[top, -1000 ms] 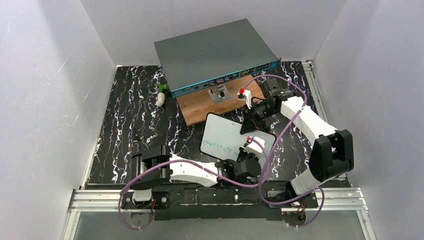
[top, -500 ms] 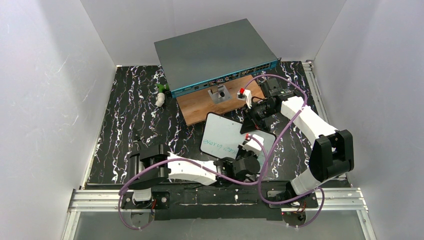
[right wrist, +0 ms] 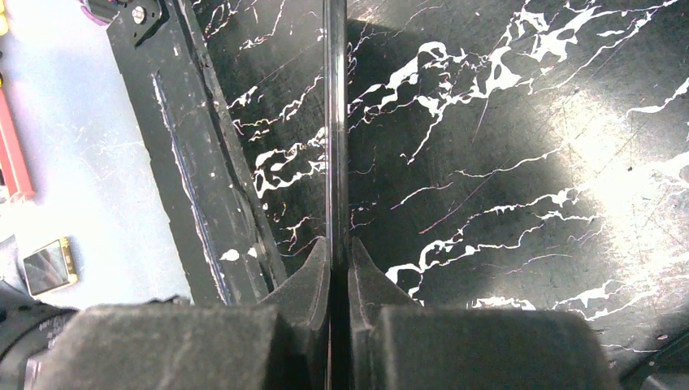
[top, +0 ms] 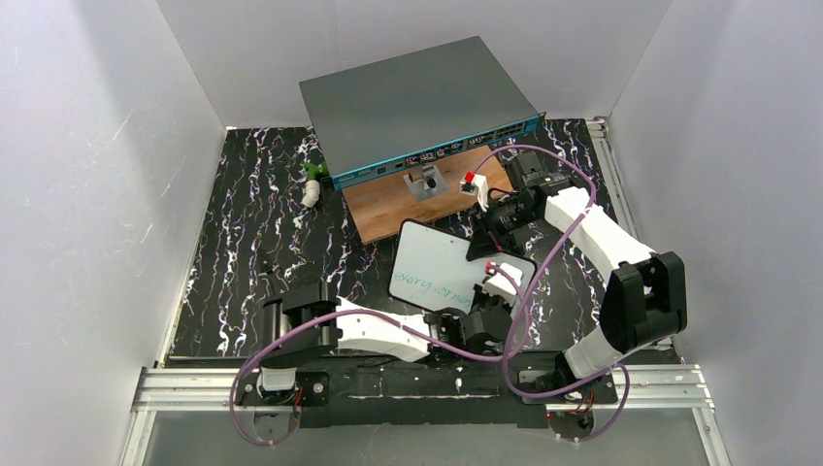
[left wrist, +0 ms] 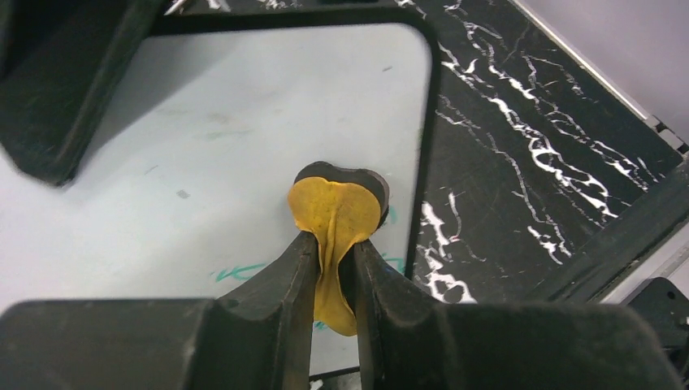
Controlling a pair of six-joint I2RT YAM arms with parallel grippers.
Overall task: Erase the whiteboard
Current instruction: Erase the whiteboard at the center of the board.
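Grey box and wooden board close behind whiteboard; bare tabletop leftward.

Grey box sits behind wooden board

the whiteboard, white with a dark rim, bears green handwriting along its near edge.

The top camera looks down on the whole table from high up. Both wrist cameras sit very near, looking past their fingers, the left at the whiteboard, the right at the tabletop.
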